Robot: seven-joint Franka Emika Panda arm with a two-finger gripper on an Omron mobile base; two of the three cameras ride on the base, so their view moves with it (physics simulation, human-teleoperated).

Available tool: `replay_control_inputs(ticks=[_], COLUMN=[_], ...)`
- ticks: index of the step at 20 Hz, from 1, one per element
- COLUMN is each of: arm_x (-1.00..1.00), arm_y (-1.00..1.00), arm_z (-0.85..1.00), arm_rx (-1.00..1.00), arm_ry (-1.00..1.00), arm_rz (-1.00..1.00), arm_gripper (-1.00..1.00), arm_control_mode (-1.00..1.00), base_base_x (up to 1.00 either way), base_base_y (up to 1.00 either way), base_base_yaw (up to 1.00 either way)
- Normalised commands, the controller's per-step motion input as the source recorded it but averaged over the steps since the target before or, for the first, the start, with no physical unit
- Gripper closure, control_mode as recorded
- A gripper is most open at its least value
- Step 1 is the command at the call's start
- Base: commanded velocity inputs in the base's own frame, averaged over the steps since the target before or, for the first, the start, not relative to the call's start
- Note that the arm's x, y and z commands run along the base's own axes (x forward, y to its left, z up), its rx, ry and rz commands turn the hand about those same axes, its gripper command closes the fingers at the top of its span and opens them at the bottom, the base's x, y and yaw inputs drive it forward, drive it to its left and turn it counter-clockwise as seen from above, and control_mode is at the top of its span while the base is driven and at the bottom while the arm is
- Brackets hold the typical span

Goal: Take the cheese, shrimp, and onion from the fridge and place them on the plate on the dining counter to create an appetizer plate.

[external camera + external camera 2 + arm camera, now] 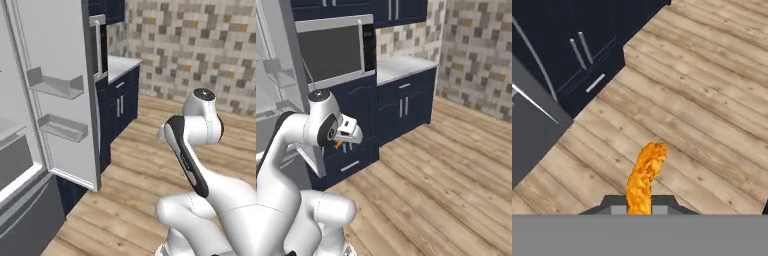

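Wood floor point(712, 100), shrimp point(644, 177) pinched between fingers point(619, 209)

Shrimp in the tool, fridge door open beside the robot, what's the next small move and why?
Probably turn the base away from the fridge toward the dining counter, keeping the grip. The tool is shut on the shrimp, held above bare wood floor, and neither plate nor dining counter is in sight yet.

Dark navy cabinets point(406, 107) with a pale countertop point(401, 65) meet a wooden floor point(446, 190) below a mosaic-tiled wall point(200, 45).
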Motion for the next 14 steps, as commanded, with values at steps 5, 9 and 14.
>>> replay_control_inputs(ticks=[5,9,14], arm_x=[0.0,0.0,0.0], arm_y=[0.0,0.0,0.0], arm_z=[0.0,0.0,0.0], arm_rx=[0.0,0.0,0.0], arm_ry=[0.0,0.0,0.0], arm_rz=[0.0,0.0,0.0], arm_gripper=[1.0,1.0,1.0], arm_control_mode=[1.0,1.0,1.0], base_base_x=[0.74,0.97,1.0], base_base_y=[0.0,0.02,0.18], base_base_yaw=[-0.62,-0.54,-0.5])
